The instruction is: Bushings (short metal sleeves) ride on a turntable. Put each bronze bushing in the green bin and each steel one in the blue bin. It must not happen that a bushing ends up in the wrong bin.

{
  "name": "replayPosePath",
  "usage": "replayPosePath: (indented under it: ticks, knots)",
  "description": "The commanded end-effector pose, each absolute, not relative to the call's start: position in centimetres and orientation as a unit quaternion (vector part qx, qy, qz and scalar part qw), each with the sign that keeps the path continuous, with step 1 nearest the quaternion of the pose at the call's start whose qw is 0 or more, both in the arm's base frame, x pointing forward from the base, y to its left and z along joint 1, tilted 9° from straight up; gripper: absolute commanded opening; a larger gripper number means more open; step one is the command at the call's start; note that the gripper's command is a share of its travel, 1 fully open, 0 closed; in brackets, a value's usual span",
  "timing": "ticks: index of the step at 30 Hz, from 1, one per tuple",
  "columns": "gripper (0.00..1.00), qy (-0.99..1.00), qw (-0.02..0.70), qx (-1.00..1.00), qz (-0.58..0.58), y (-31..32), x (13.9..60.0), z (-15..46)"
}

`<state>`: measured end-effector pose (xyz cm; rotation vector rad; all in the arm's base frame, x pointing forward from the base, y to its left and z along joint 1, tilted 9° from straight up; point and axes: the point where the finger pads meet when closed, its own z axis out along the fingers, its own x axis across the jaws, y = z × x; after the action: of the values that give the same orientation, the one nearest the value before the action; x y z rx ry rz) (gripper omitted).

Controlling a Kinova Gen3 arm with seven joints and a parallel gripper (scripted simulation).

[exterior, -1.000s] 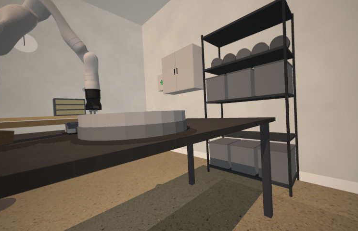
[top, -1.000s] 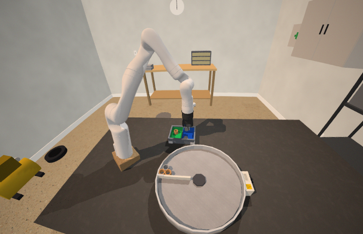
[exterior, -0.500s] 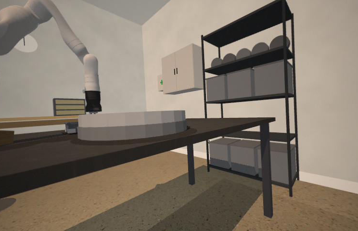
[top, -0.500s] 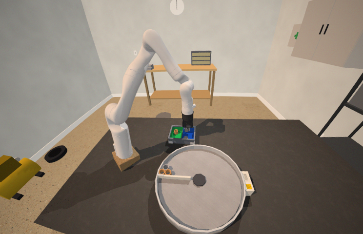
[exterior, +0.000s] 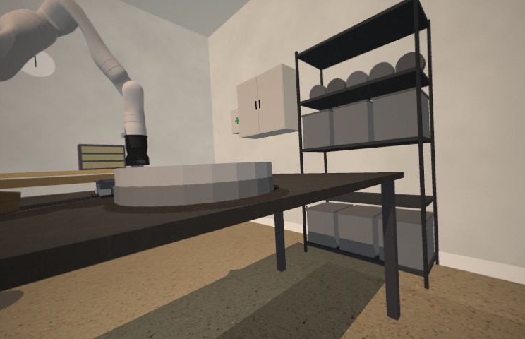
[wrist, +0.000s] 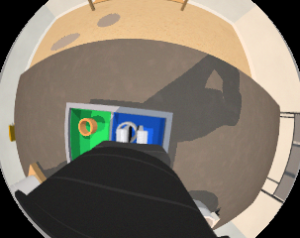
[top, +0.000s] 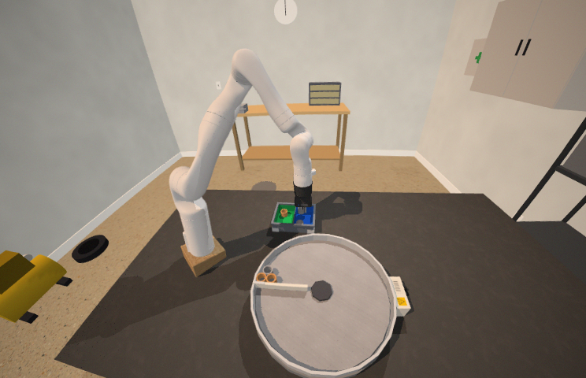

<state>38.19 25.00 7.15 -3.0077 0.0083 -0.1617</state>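
You've got the gripper (top: 302, 208) (exterior: 137, 165) (wrist: 135, 131) narrow, gripping a steel bushing (top: 302, 211) (wrist: 126, 123) over the blue bin (top: 309, 214) (wrist: 156, 125); ease it down upright, clear of the divider; open gently near the bottom; then lift straight.

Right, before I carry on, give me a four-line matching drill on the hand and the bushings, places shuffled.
Things
1. Hand
2. Lone bronze bushing
3. Bronze pair
4. Turntable's steel bushing

Places
A. On the turntable, next to the white bar
B. In the green bin
C. On the turntable, farther from the bar than its bronze neighbours
D. At the blue bin, shut on a steel bushing

Pairs: 1-D, 2-B, 3-A, 4-C
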Motion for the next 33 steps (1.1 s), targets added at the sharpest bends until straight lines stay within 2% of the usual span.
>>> replayPosePath:
  ticks: [1,33]
  knots:
    - [0.00,0.004,0.064,-0.997,-0.053,24.8,38.2,7.0]
    - [0.00,0.004,0.063,-0.997,-0.053,25.0,38.4,5.3]
